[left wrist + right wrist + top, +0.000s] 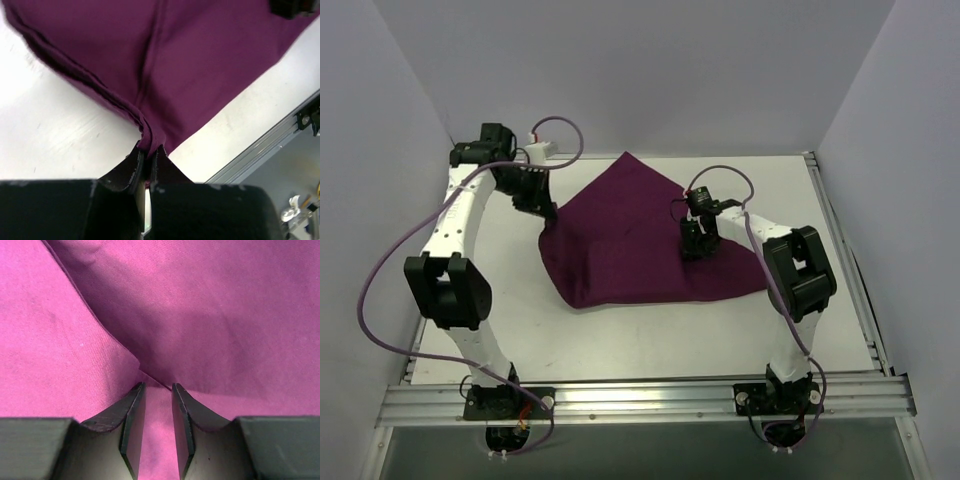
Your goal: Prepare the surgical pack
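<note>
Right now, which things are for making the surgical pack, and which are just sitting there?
For the job:
- purple cloth
- left end effector, pinching the cloth's edge
- right end effector, over the cloth with its jaws a little apart

Just there:
- white table
- purple cables
- metal rail

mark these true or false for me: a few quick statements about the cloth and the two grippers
1. The left gripper is shut on an edge of the cloth. True.
2. The right gripper hangs over bare table. False: it is over the cloth, its fingers narrowly apart.
3. The cloth is green. False: it is dark purple.
4. The cloth lies on a white table. True.
</note>
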`<state>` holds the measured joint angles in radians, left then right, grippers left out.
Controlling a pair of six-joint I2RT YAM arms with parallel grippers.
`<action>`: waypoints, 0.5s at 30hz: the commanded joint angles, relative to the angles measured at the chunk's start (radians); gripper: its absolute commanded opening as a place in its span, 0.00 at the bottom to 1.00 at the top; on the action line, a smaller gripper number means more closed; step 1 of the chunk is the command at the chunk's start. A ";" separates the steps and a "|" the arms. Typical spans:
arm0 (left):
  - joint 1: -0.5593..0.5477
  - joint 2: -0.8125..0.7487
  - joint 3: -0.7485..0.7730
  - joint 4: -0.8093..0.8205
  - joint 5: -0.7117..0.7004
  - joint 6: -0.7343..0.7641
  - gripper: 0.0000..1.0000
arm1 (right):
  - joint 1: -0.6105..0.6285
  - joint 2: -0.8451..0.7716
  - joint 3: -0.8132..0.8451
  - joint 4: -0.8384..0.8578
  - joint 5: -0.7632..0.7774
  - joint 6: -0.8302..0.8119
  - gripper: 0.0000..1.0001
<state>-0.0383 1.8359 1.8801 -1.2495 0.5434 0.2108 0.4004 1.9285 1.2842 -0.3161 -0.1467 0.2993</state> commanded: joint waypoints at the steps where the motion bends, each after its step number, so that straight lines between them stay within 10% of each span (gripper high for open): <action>1: -0.095 0.045 0.119 -0.031 0.070 -0.016 0.02 | 0.005 0.009 0.033 -0.014 0.012 -0.017 0.24; 15: -0.386 0.361 0.442 0.065 0.219 -0.152 0.02 | -0.002 0.027 0.038 0.040 -0.120 -0.003 0.24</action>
<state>-0.3737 2.1815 2.2456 -1.2423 0.6716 0.0975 0.4000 1.9301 1.3033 -0.2913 -0.1844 0.2867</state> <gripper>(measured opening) 0.068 0.240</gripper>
